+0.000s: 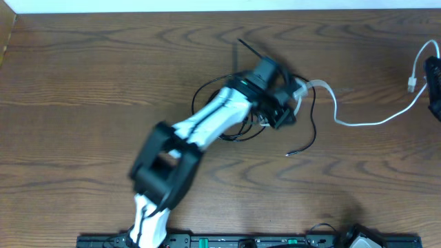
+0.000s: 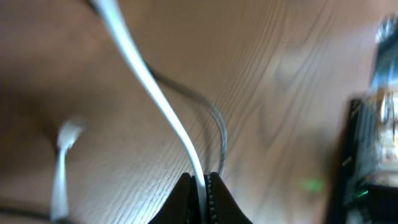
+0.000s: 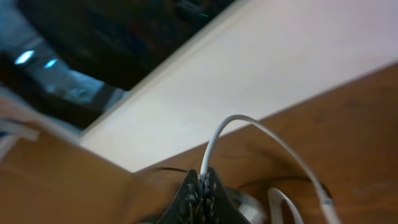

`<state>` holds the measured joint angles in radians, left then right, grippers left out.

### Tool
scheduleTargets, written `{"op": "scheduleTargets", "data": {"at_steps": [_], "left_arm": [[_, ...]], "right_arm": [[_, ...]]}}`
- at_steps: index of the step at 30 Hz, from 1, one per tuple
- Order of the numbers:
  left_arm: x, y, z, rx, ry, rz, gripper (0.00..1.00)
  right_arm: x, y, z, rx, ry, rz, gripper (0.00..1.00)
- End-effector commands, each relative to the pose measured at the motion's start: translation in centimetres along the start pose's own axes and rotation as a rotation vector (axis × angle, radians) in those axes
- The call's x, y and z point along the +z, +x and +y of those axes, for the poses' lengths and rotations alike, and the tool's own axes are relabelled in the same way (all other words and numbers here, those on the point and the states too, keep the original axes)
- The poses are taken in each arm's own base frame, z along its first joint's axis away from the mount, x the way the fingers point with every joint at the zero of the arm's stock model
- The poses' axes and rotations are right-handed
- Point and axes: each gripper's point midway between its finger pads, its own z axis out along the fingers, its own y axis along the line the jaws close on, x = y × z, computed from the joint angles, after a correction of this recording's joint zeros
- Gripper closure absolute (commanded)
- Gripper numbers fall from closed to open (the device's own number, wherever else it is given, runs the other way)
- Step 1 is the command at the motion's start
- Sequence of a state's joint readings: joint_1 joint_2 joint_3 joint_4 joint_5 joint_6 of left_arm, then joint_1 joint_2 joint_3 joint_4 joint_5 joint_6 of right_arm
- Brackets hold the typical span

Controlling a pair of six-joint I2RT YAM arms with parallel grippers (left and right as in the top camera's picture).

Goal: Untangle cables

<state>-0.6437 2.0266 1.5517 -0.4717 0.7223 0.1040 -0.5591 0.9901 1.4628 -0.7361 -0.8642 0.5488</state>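
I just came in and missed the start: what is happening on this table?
Two robot arms are working on thin cables on the wooden table. The left gripper is closed on the white cable near the middle, where the black cable lies in loose loops. The right gripper pinches the same white cable at the right edge. It curves slack between them, and the cables do not look separated yet.

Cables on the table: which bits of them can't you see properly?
- Overhead: the left arm lies over the middle, hiding how the black cable and the white cable tangle.
- Overhead: the right arm is cut off by the picture's right edge.
- Left wrist: blur makes the white lump unclear; it may be a plug.
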Motion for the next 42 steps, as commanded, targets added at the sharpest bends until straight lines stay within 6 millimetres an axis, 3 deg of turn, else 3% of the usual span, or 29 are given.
{"op": "scheduleTargets", "data": {"at_steps": [1, 7, 10, 18, 22, 29, 33, 38, 42], "left_arm": [[-6.4, -3.7, -2.6, -0.031, -0.021, -0.140, 0.92], [-12.9, -6.3, -7.1, 0.007, -0.018, -0.285, 0.93], [-14.4, -6.8, -8.1, -0.009, -0.012, -0.322, 0.93], [-17.3, -8.6, -7.2, -0.228, 0.057, -0.416, 0.92], [-19.1, -9.7, -6.9, -0.255, 0.120, -0.465, 0.93], [-20.8, -10.3, -6.1, -0.364, 0.172, -0.500, 0.93], [-21.1, -10.5, -5.4, -0.466, 0.178, -0.511, 0.92], [-21.6, -10.9, -3.1, -0.684, 0.122, -0.572, 0.93], [-22.1, -11.2, -1.3, -0.873, 0.087, -0.634, 0.93]], "right_arm": [[0.5, -0.1, -2.8, -0.061, 0.106, 0.002, 0.99], [2.2, 1.6, -6.1, -0.041, 0.159, 0.116, 0.99], [2.7, 2.2, -7.0, -0.056, 0.162, 0.159, 0.99], [4.5, 5.3, -6.4, -0.156, 0.087, 0.302, 0.99], [5.9, 7.0, -5.8, -0.179, 0.041, 0.376, 0.99], [9.9, 11.4, -3.3, -0.201, -0.094, 0.538, 0.99], [12.2, 14.4, -0.3, -0.214, -0.256, 0.627, 0.97], [14.6, 18.0, 3.7, -0.237, -0.480, 0.715, 0.92], [16.3, 20.7, 5.0, -0.258, -0.542, 0.765, 0.89]]}}
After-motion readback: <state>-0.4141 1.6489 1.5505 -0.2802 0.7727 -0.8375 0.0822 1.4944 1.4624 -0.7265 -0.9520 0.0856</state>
